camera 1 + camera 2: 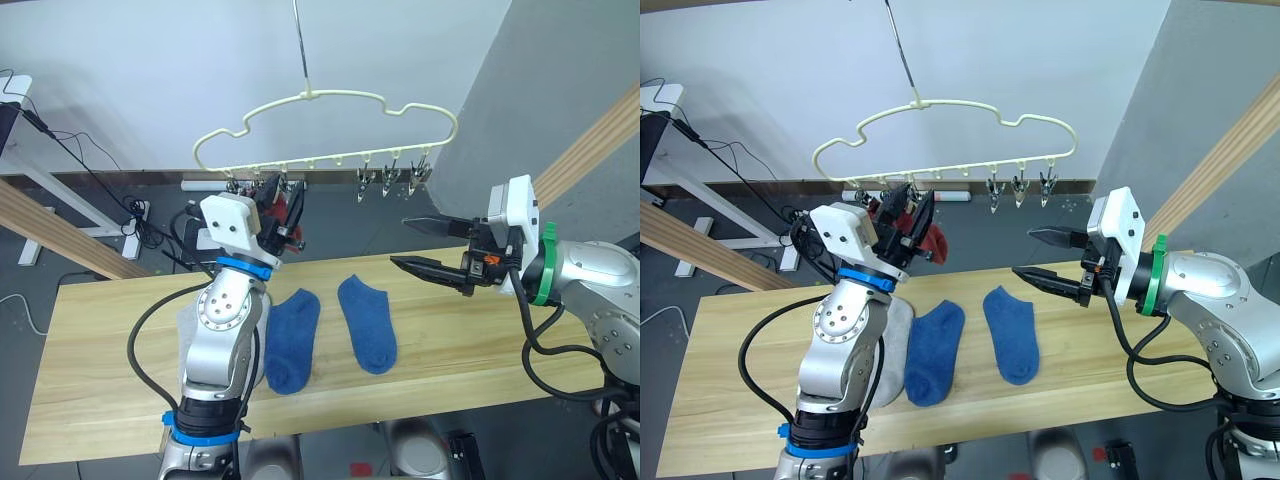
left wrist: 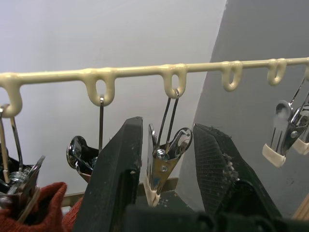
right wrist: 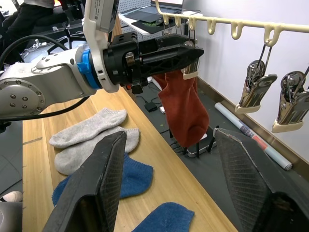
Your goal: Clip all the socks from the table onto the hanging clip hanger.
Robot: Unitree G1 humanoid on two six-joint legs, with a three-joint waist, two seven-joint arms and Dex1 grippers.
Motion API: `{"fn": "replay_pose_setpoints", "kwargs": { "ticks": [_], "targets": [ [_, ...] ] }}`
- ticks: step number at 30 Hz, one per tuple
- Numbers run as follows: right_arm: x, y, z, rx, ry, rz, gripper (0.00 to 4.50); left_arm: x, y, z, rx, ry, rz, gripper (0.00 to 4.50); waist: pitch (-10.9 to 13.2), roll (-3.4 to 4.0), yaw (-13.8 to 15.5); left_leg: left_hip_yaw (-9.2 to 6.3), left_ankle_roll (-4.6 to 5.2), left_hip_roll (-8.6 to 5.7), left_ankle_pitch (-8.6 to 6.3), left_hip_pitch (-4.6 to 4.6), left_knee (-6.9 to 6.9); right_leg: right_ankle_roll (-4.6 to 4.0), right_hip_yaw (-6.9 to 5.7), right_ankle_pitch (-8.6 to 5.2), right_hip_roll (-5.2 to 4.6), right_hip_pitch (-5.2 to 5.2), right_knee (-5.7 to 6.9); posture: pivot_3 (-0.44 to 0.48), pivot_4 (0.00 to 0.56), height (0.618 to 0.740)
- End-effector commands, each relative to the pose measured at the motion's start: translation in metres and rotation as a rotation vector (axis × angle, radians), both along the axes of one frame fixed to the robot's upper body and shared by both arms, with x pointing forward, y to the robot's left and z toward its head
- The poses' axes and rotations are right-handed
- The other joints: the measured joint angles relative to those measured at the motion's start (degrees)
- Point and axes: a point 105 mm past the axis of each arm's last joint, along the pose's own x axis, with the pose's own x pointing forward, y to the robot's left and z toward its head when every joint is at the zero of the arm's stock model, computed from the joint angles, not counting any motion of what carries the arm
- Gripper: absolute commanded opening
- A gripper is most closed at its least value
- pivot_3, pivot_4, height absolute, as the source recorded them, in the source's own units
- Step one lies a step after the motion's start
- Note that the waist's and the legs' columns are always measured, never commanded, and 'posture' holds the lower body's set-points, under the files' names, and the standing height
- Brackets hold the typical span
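The pale-yellow wire clip hanger with a wavy cloud-like outline [image 1: 330, 130] hangs by its top hook above the far edge of the long light wood plank table [image 1: 500, 350]. The left gripper [image 2: 166, 159] is raised to the hanger's lower bar, its two black fingers parted on either side of a small metal clip with cream tips [image 2: 161, 166], not pressing it. Just beside that gripper, a rust-red fabric ankle sock [image 3: 186, 108] dangles limp, toe down, from a neighbouring clip. The right gripper [image 1: 420, 245] hovers well to the other side, fingers partly open and empty. Below and between the grippers, two blue ankle socks [image 1: 330, 330] lie flat side by side; two light grey ankle socks [image 3: 89, 137] overlap beneath the left arm.
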Motion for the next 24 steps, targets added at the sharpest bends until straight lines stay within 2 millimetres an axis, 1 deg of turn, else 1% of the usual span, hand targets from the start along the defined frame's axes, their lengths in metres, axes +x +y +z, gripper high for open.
{"fn": "replay_pose_setpoints", "kwargs": {
  "ticks": [1,3,6,10,14,16,18,19,20,21,22,24],
  "targets": [
    [-0.008,0.003,0.006,-0.003,-0.034,0.026,3.0,-0.005,-0.001,0.009,-0.012,-0.038,0.001,1.01,0.0,0.0,0.0,0.0,0.0,0.0,0.0,0.0,0.0,0.0,0.0,0.0,0.0,0.0,0.0,-0.281,0.357,0.737],
    [-0.008,0.003,0.006,-0.002,-0.035,0.026,3.0,-0.005,-0.001,0.009,-0.011,-0.04,0.0,0.55,0.0,0.0,0.0,0.0,0.0,0.0,0.0,0.0,0.0,0.0,0.0,0.0,0.0,0.0,0.0,-0.281,0.357,0.737],
    [-0.008,0.003,0.006,-0.001,-0.034,0.027,3.0,-0.005,-0.001,0.01,-0.01,-0.041,-0.001,0.18,0.0,0.0,0.0,0.0,0.0,0.0,0.0,0.0,0.0,0.0,0.0,0.0,0.0,0.0,0.01,-0.28,0.357,0.737],
    [-0.009,0.004,0.004,-0.004,-0.029,0.027,3.0,-0.006,0.001,0.009,-0.005,-0.042,0.006,0.08,0.0,0.0,0.0,0.0,0.0,0.0,0.0,0.01,0.02,0.0,0.0,0.0,0.0,0.0,0.05,-0.278,0.356,0.737],
    [-0.01,0.004,-0.015,-0.051,0.062,0.007,3.0,-0.006,0.003,0.01,0.0,-0.042,0.003,0.07,0.0,0.0,0.0,-0.01,0.0,0.0,0.0,0.01,0.02,0.0,-0.01,0.0,0.0,0.0,0.05,-0.278,0.356,0.737],
    [-0.004,0.002,-0.029,-0.099,0.076,-0.064,3.39,-0.006,0.005,0.011,0.004,-0.042,0.002,0.07,0.0,0.0,0.0,-0.01,0.0,0.0,0.0,0.0,0.01,0.0,0.0,0.0,0.0,0.0,0.04,-0.268,0.364,0.737],
    [0.0,0.008,-0.065,-0.138,0.127,-0.159,3.88,-0.007,0.005,0.013,0.011,-0.039,-0.023,0.07,0.0,-0.02,0.0,-0.01,0.0,0.0,0.0,0.01,0.02,0.0,0.0,0.0,0.0,0.0,0.04,-0.268,0.364,0.737],
    [0.0,0.011,-0.076,-0.147,0.142,-0.19,4.24,-0.008,0.004,0.013,0.014,-0.038,-0.033,0.07,0.0,-0.05,0.0,-0.02,0.0,0.02,0.0,0.02,0.01,0.01,-0.02,0.0,0.01,0.01,0.04,-0.268,0.364,0.737],
    [0.004,0.016,-0.091,-0.147,0.146,-0.25,4.5,-0.009,0.004,0.015,0.016,-0.038,-0.048,0.07,0.0,-0.03,0.0,-0.06,-0.01,0.05,0.0,0.02,-0.01,0.01,-0.05,0.0,0.05,0.01,0.04,-0.268,0.364,0.737],
    [0.008,0.02,-0.105,-0.156,0.153,-0.303,4.5,-0.009,0.003,0.016,0.02,-0.036,-0.062,0.07,0.0,-0.03,0.0,-0.06,-0.01,0.05,0.01,0.02,-0.01,0.01,-0.04,-0.01,0.06,-0.02,0.05,-0.263,0.371,0.737],
    [0.01,0.023,-0.114,-0.164,0.153,-0.337,4.5,-0.009,0.003,0.017,0.023,-0.033,-0.071,0.07,0.0,-0.02,0.0,-0.04,-0.02,0.06,0.01,0.02,-0.03,0.01,-0.01,-0.01,0.06,-0.04,0.07,-0.263,0.371,0.737],
    [0.011,0.034,-0.136,-0.196,0.154,-0.362,4.5,-0.01,0.002,0.018,0.03,-0.027,-0.09,0.07,0.0,0.0,-0.1,0.04,-0.03,0.04,0.02,0.03,0.0,0.02,0.09,-0.01,0.03,-0.08,0.13,-0.263,0.371,0.737]
  ]
}}
